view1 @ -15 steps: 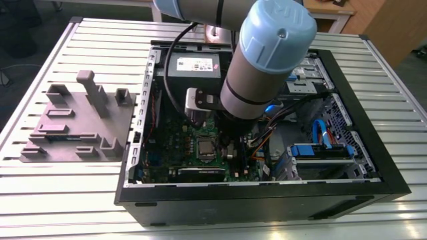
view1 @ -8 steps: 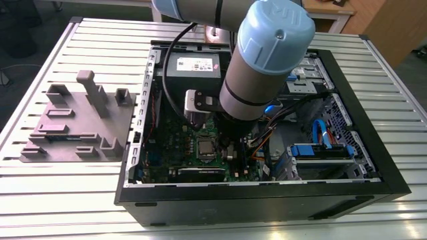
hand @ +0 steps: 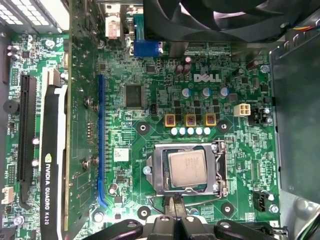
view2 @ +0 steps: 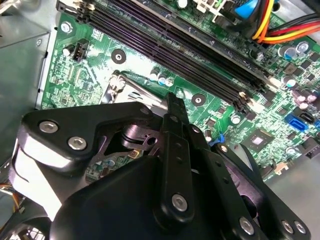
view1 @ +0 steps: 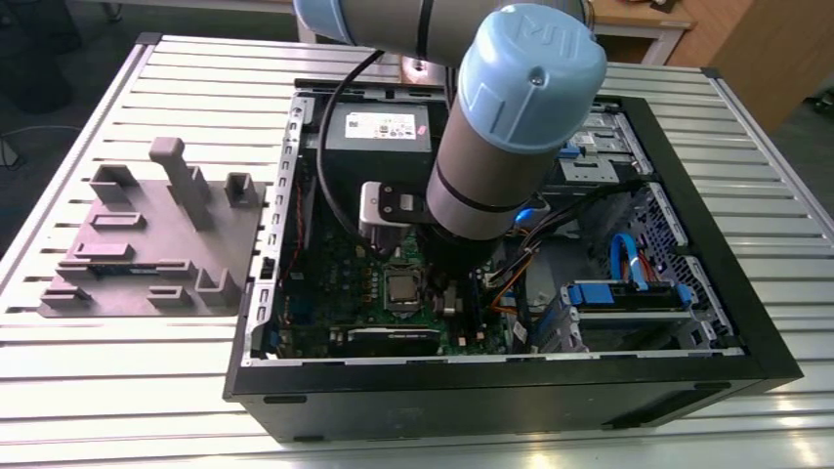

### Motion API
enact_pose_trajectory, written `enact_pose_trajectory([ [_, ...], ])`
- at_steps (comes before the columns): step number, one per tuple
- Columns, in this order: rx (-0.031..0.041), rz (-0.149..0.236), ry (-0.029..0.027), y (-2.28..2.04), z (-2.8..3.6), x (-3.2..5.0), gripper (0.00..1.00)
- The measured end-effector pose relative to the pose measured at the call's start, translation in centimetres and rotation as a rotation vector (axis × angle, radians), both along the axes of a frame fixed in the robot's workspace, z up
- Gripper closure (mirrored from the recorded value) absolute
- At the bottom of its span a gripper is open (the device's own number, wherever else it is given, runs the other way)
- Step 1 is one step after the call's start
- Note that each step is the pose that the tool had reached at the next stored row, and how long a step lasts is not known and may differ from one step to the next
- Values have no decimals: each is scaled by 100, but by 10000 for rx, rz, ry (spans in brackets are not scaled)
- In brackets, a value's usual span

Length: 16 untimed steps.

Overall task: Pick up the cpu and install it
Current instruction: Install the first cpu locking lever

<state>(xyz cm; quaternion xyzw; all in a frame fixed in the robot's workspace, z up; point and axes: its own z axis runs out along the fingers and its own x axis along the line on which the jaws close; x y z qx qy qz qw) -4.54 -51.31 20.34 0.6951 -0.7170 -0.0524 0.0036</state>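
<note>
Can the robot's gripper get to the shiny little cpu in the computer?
Probably yes. In the first wrist view the cpu lies bare in its open socket frame, with nothing over it, and the gripper hangs just beside it above the motherboard.

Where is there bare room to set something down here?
Free: the slatted table in front of the computer case, and the strip behind the grey fixture tray. Crowded: inside the case, around the cpu, where the arm hangs.

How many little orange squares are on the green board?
3, in a row on the motherboard just beyond the cpu socket in the first wrist view. Others may be hidden.
</note>
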Motion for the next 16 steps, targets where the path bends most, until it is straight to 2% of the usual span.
enact_pose_trajectory([
  [16,1,57,0,-21,-67,-3,90],
])
